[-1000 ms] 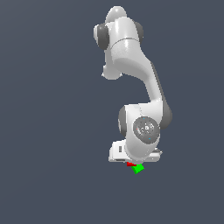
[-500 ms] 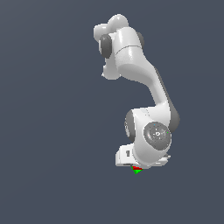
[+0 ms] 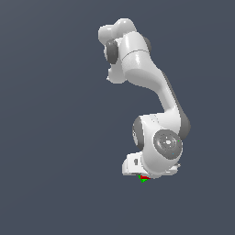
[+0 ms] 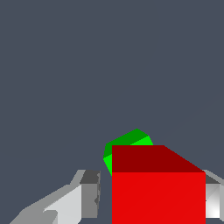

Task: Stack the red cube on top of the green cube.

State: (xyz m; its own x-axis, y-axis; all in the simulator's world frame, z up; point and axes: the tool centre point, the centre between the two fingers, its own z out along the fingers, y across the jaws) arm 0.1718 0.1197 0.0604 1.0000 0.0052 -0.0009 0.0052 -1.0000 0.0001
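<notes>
Ext cam far, whole arm (image 3: 151, 110); wrist cam close-up; shared: red cube (image 4: 157, 192), green cube (image 4: 127, 144).

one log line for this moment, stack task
gripper: around red cube, grip unclear | green cube: partly hidden behind red | stack: not confirmed

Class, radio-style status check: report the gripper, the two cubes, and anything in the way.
Gripper low, fingers either side of small bright red cube; one finger not touching. Small bright green cube just behind, partly hidden. Nothing else in view.
</notes>
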